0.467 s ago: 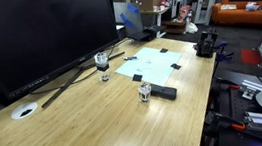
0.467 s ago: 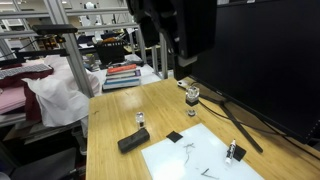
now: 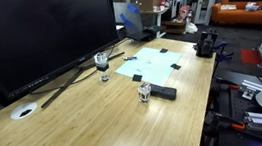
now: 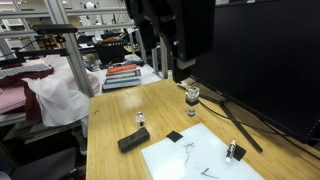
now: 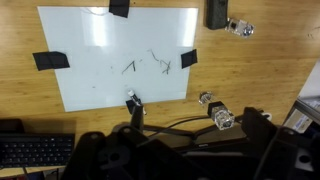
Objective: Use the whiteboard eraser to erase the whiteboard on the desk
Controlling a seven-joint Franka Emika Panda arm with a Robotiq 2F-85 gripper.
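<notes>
The whiteboard (image 5: 110,50) lies flat on the desk (image 3: 88,129), with black patches partway along its edges and a few dark scribbles near its middle. It shows in both exterior views (image 3: 155,62) (image 4: 200,160). The whiteboard eraser (image 3: 164,93) is a dark block lying on the wood just off the sheet's edge; it also shows in an exterior view (image 4: 132,140) and in the wrist view (image 5: 217,14). My gripper (image 5: 180,150) hangs high above the sheet, open and empty, far from the eraser. It is a dark shape in front of the monitor in an exterior view (image 4: 183,66).
A big black monitor (image 3: 36,34) stands along the desk's back, its legs reaching towards the sheet. A small clear glass item (image 3: 145,91) sits next to the eraser and another glass (image 3: 101,61) by the monitor leg. A keyboard (image 5: 35,165) and a white disc (image 3: 23,111) are on the desk.
</notes>
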